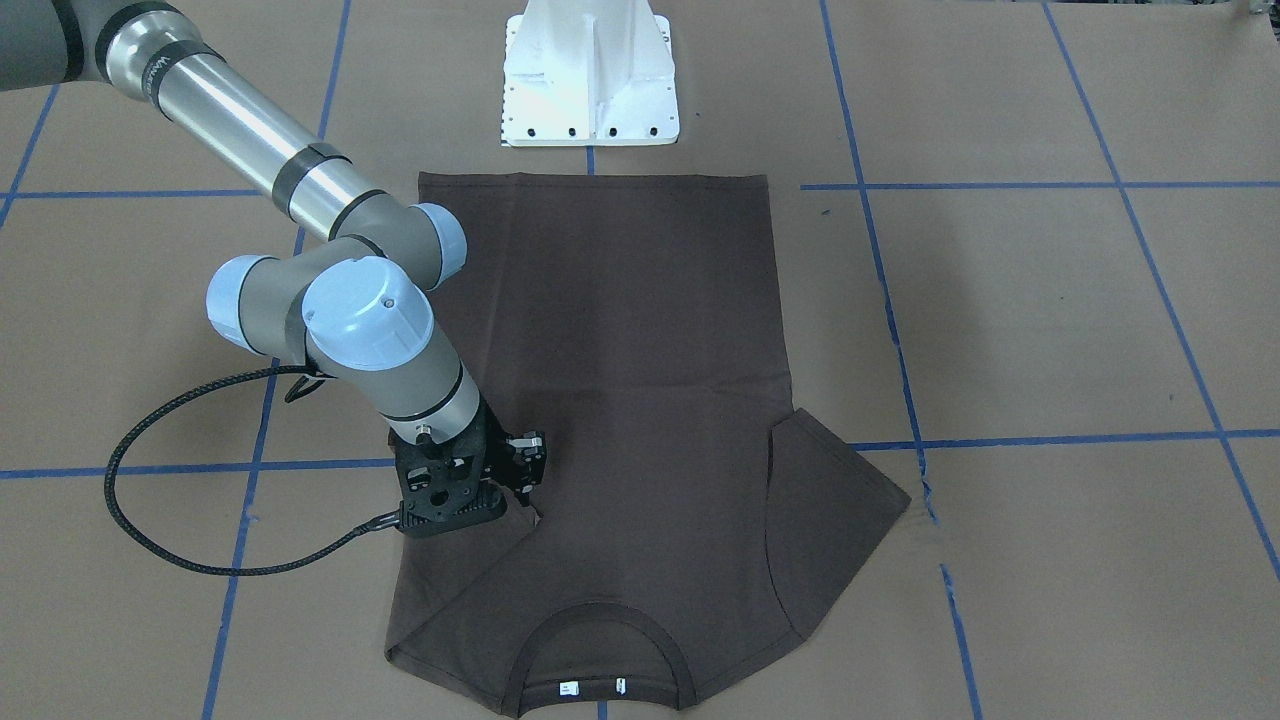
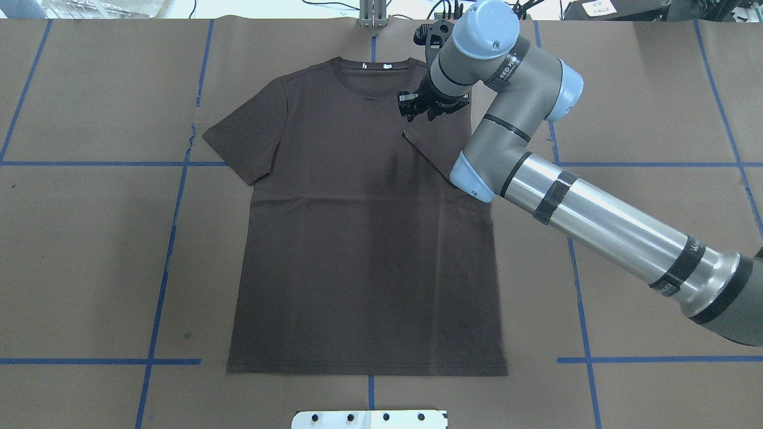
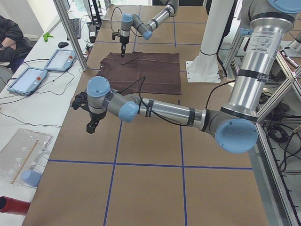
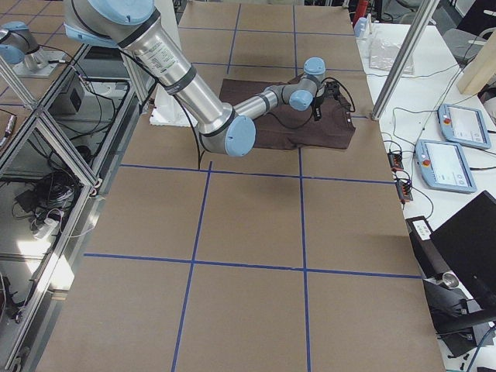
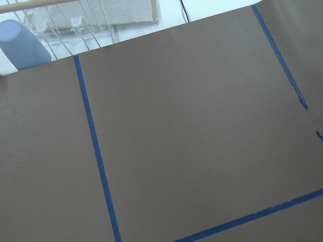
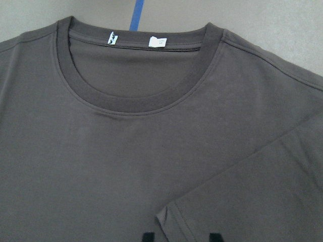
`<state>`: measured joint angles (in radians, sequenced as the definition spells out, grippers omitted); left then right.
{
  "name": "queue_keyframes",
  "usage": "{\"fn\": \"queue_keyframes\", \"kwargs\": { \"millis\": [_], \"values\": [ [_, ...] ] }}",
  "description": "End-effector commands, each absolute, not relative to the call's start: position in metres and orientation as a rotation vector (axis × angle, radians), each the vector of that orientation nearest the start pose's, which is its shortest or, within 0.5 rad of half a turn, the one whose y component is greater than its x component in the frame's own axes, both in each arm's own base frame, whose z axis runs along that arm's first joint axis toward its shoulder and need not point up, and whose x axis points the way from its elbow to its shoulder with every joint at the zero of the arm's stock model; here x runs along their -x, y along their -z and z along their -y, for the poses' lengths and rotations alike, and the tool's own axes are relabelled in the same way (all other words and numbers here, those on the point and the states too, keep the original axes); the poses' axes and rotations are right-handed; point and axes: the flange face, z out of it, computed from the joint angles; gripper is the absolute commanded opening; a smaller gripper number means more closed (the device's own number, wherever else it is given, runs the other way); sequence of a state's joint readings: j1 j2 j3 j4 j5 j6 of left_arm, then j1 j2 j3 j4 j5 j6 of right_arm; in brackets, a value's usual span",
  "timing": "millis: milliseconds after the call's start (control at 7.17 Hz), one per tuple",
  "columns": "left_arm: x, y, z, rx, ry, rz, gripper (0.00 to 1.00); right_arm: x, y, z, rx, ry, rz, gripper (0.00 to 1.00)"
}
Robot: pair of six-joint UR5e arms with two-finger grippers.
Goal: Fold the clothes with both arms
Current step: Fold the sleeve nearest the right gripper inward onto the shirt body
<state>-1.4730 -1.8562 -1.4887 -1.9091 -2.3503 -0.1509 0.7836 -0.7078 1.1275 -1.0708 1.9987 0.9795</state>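
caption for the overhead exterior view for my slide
Right gripper poised over a dark brown T-shirt, one sleeve folded in onto the chest, the other sleeve spread flat.

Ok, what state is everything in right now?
T-shirt: lying flat, body unfolded.
Sleeve on robot's right: folded in over the chest.
Sleeve on robot's left: spread out flat.
Right gripper: open, above the folded sleeve's corner.
Left gripper: over bare table, away from the T-shirt; open or shut unclear.
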Motion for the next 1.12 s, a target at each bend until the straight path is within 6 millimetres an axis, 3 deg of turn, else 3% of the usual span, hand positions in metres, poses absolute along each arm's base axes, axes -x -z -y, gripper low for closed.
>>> {"fn": "queue_keyframes", "kwargs": {
  "millis": [0,140,279,558,977],
  "values": [
    [-0.106,-0.438,0.659,-0.428,-0.063,-0.854,1.00,0.487,-0.247,0.641,-0.128,-0.046,0.940,1.00],
    [-0.177,-0.418,0.651,-0.418,0.002,-0.887,1.00,0.462,-0.243,0.636,-0.060,-0.075,0.906,1.00],
    [-0.230,-0.402,0.638,-0.395,0.087,-0.911,1.00,0.420,-0.263,0.624,-0.026,-0.088,0.888,1.00],
    [-0.350,-0.389,0.600,-0.422,0.227,-0.899,1.00,0.365,-0.318,0.598,-0.046,-0.016,0.882,1.00],
    [-0.391,-0.423,0.609,-0.439,0.281,-0.842,1.00,0.366,-0.323,0.591,-0.054,0.002,0.878,1.00]
  ]
}}
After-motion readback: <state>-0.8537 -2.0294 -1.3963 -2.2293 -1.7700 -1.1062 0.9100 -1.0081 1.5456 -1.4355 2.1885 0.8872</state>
